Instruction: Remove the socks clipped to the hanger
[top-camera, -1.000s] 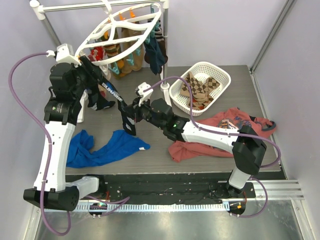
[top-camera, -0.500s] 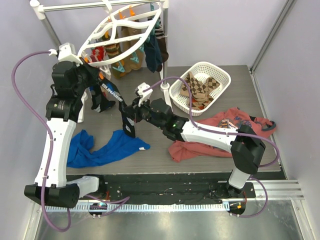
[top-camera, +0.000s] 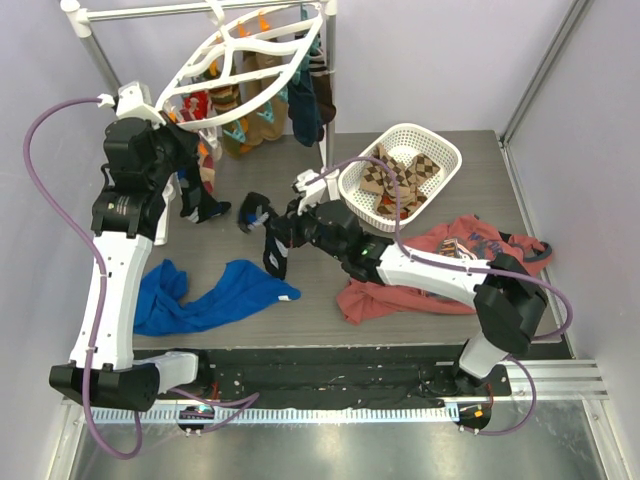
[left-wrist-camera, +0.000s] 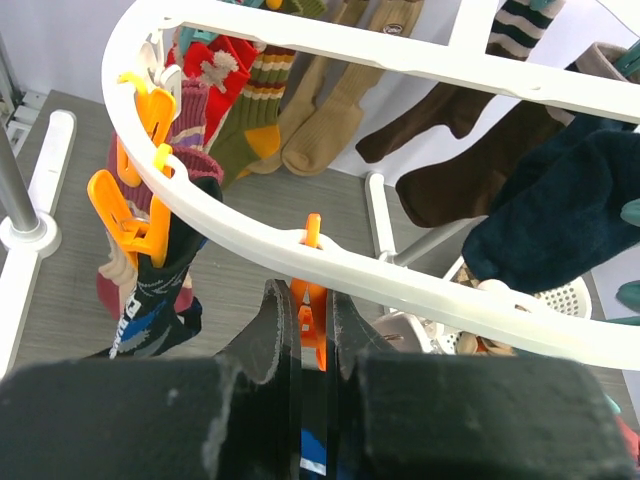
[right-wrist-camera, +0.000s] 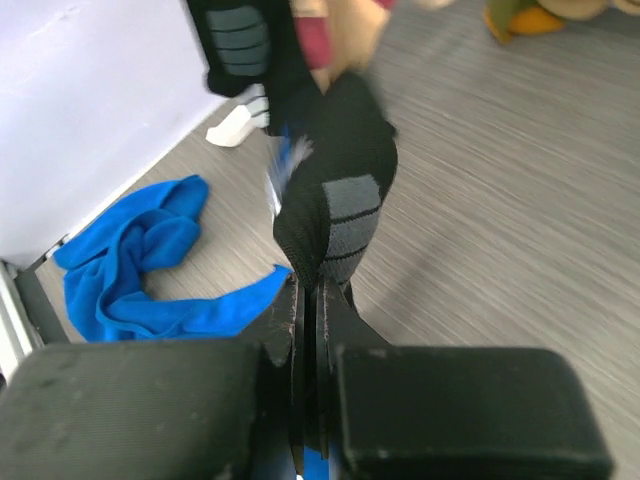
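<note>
Black sock (top-camera: 272, 255), pinched in right fingers (right-wrist-camera: 285, 320), has pulled away rightward; left fingers (left-wrist-camera: 270, 325) now squeeze an orange clip (left-wrist-camera: 312, 290).

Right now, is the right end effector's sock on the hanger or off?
Off: the right end effector holds the sock clear of the hanger.

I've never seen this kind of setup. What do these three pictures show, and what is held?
Two robot arms stand at the near edge of a table. One picture looks down from above; the others come from a camera on each wrist. The left tool is closed on an orange clip of the white hanger, where socks hang. The right tool pinches a black sock. On the table lie a blue shirt, a red shirt and a basket holding argyle socks.
</note>
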